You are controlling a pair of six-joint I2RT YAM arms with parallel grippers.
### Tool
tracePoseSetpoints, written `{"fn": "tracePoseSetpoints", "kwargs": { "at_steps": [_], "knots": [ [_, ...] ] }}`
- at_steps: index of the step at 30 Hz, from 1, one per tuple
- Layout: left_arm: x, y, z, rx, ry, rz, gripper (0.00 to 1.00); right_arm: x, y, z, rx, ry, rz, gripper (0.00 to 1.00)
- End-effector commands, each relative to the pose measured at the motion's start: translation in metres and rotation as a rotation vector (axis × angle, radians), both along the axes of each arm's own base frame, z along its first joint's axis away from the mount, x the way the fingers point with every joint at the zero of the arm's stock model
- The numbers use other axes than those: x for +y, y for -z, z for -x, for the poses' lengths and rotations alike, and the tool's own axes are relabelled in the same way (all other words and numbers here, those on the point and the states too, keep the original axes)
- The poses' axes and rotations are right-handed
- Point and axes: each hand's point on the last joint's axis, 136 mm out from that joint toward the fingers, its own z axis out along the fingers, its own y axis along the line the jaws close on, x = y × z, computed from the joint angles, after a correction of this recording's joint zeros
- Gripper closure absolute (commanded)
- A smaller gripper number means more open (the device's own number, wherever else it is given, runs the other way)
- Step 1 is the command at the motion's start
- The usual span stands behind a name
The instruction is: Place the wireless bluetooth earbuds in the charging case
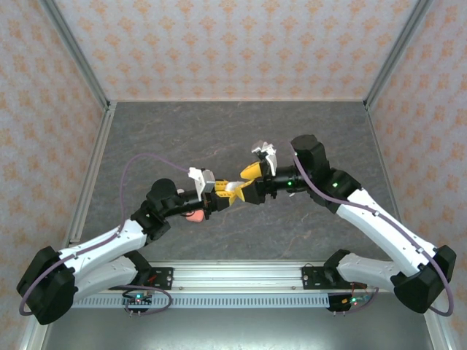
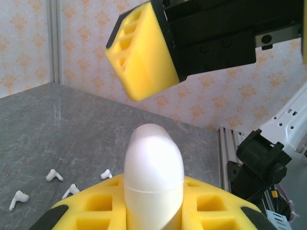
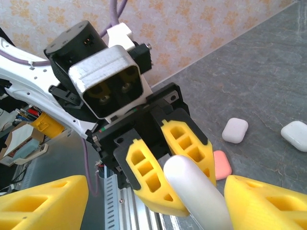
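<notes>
Four white earbuds lie loose on the grey table [image 1: 219, 131], none in a case. In the left wrist view they sit low and to the left of the held white charging case [image 2: 153, 177]: one earbud [image 2: 106, 174] is nearest it, a second [image 2: 71, 190] and a third [image 2: 54, 176] are farther left, and the fourth [image 2: 19, 199] is farthest out. All four are clear of each other and of the case.

The case is a smooth, plain white shell with one seam running around it, and it is held roughly level. The left gripper [image 1: 225, 191] pinches it between its yellow foam-like fingers [image 3: 184, 141], with its rounded end poking out beyond them.

The right gripper [image 1: 246, 182] faces the case from the other side. Its jaws are spread, and one yellow finger [image 3: 43, 201] stands on each side of the case without touching it. In the left wrist view, one of these fingers [image 2: 144, 52] hangs above the case.

On the table beyond the held case, in the right wrist view, are a pink case [image 3: 221, 165] partly hidden behind a finger of the left gripper, a closed white case [image 3: 235, 130] near it, and another white case [image 3: 295, 135] farther right.
</notes>
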Motion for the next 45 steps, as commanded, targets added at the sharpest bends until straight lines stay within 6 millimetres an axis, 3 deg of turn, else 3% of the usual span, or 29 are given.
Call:
{"fn": "tracePoseSetpoints", "kwargs": {
  "at_steps": [1, 7, 13, 17, 23, 29, 35, 40, 45],
  "knots": [
    [0.002, -0.022, 0.001, -0.064, -0.014, 0.032, 1.0, -0.006, 0.01, -0.002, -0.019, 0.035, 0.038, 0.24],
    [0.002, -0.023, -0.002, -0.058, -0.025, 0.033, 1.0, -0.018, 0.01, -0.022, -0.066, 0.182, 0.079, 0.17],
    [0.003, -0.014, -0.024, -0.003, -0.121, -0.016, 1.0, -0.049, 0.017, -0.064, -0.099, 0.505, 0.142, 0.08],
    [0.0, -0.002, -0.055, 0.088, -0.196, -0.091, 1.0, -0.085, 0.03, -0.09, -0.094, 0.778, 0.172, 0.01],
    [0.011, 0.015, -0.133, 0.303, -0.342, -0.06, 1.0, -0.116, 0.057, -0.1, -0.037, 0.965, 0.223, 0.01],
    [0.023, 0.054, -0.212, 0.513, -0.484, -0.104, 1.0, -0.126, 0.074, -0.1, -0.002, 1.02, 0.255, 0.01],
    [0.034, 0.106, -0.27, 0.707, -0.563, -0.144, 1.0, -0.129, 0.083, -0.1, 0.009, 1.037, 0.272, 0.01],
    [0.023, 0.147, -0.297, 0.863, -0.505, -0.111, 1.0, -0.13, 0.089, -0.1, 0.022, 1.039, 0.283, 0.01],
    [0.016, 0.174, -0.308, 0.938, -0.492, -0.121, 0.98, -0.13, 0.093, -0.099, 0.029, 1.038, 0.295, 0.01]
  ]
}}
